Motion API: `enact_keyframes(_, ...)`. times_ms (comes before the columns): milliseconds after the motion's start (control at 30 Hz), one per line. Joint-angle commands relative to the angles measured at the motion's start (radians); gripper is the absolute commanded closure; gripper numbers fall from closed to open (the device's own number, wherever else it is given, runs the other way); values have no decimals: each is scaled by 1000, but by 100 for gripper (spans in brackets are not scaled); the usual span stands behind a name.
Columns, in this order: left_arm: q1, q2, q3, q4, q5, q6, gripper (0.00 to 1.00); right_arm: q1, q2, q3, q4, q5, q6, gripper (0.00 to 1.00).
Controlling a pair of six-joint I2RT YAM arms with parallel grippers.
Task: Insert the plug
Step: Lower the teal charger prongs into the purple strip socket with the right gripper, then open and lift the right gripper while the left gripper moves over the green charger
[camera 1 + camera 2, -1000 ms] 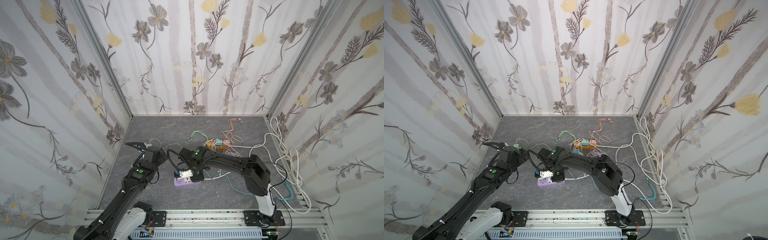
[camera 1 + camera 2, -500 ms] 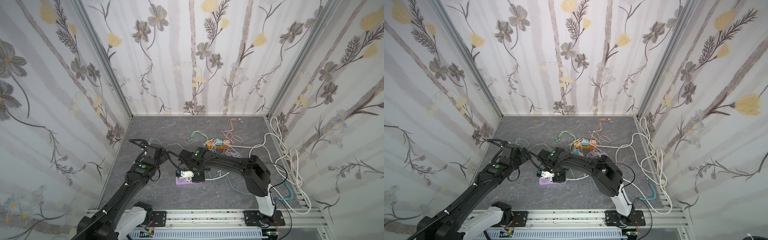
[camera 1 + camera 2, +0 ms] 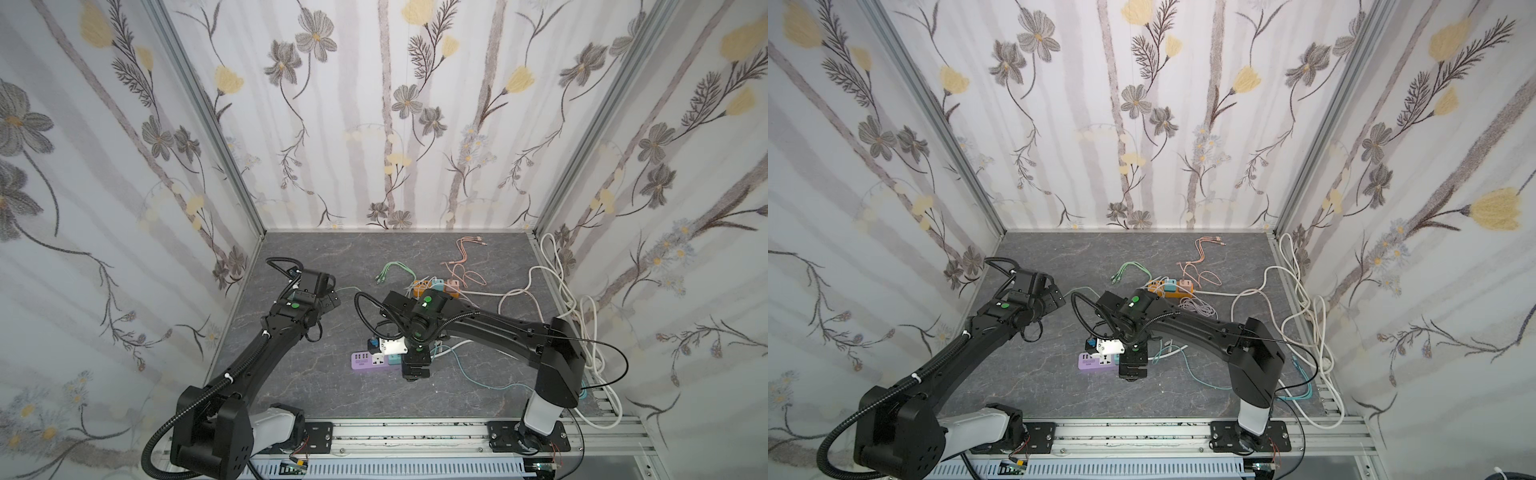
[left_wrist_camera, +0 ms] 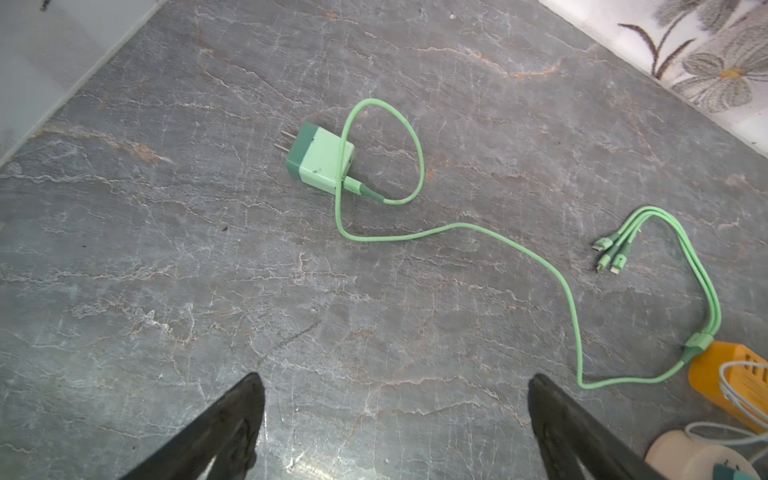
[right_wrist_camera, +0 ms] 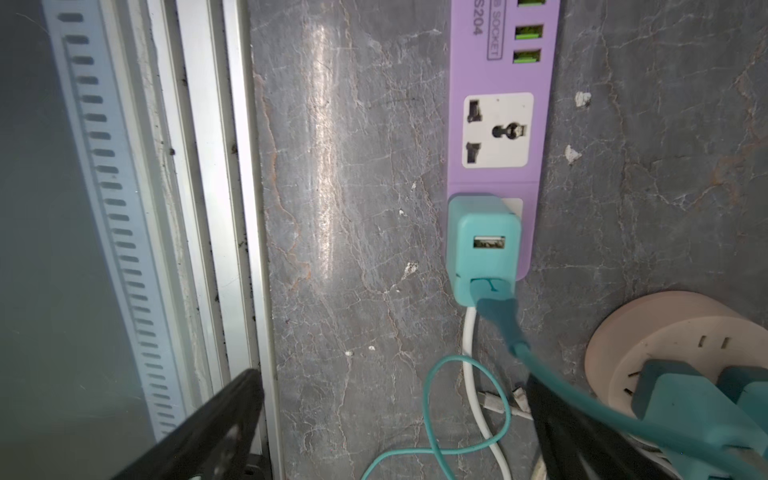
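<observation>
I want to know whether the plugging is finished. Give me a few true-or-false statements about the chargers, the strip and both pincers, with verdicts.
1. The teal charger is seated in the purple power strip. True.
2. The right pincer is clamped on the teal charger. False: it is open and holds nothing.
3. The green charger lies unplugged on the table, prongs bare. True.
4. The left pincer grips the green cable. False: it is open and holds nothing.
5. The white socket beside the teal charger is occupied. False: it is free.
</observation>
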Motion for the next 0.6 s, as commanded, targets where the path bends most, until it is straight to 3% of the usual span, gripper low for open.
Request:
enact_keyframes(0,46,70,43,-12,22,13,0,-21,-53,-39,69,-98,-36,1)
enact_keyframes(200,202,212,144,-28,-22,9,0,-38,-195,-140,204,-100,-6,1)
enact_keyframes(333,356,338,229,-18,151,-20,0,-38,-319,-239,370,-118,50,1)
enact_keyframes(433,410,452,297,42,292,9,0,-38,-418,-332,530,-130,99,1)
enact_keyframes(467,417,491,330,37,300,22,1,-38,-444,-361,577,-128,110,1)
enact_keyframes(567,421,639,498,-79,275,79,16,-38,-519,-443,698,-91,143,1)
